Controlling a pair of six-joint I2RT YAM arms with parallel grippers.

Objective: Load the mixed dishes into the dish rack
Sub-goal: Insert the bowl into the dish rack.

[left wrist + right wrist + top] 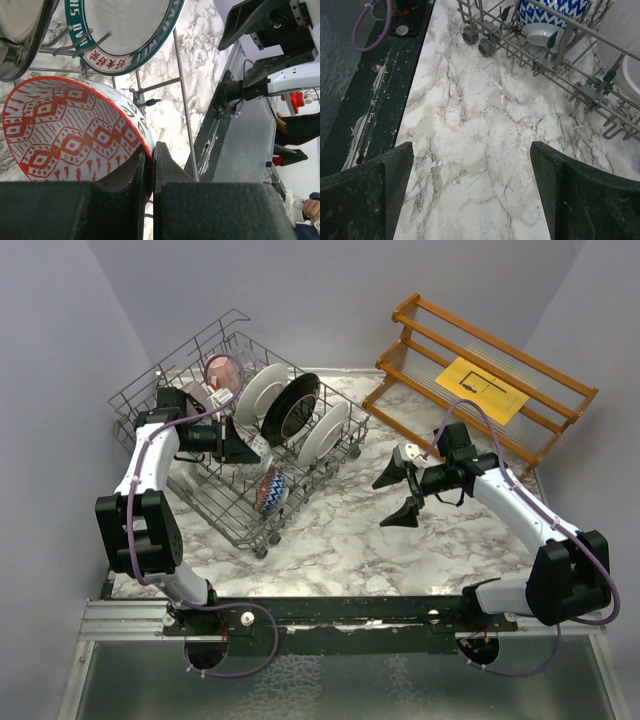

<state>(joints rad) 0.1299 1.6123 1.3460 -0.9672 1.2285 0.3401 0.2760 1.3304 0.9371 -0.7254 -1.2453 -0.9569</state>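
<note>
The dish rack [150,392] sits on the left of the marble tabletop [400,550]. It already holds a black-rimmed plate [295,408], white plates [262,390], a pink mug [225,370] and a blue patterned bowl [272,490]. The left pincer [240,445] reaches into the rack's middle, clenched on the rim of a red patterned bowl [70,130] that is tilted on edge. The right pincer [392,502] hangs released and grasping nothing, over the tabletop just right of the rack.

The step in hand looks like seating the red bowl. It would go best lowered slowly into a free row of tines, kept tilted so it leans rather than rolls. The grip should let go only once the wires bear its weight, because the plates and blue bowl stand close by.

Only the left wrist view shows the thin pinch on the rim, one finger inside the bowl and one outside, and the red characters on the plate above. The overhead view alone gives the bowl's place within the whole rack. The right wrist view adds the rack's small wheels [479,41] and the blue bowl's white foot.
</note>
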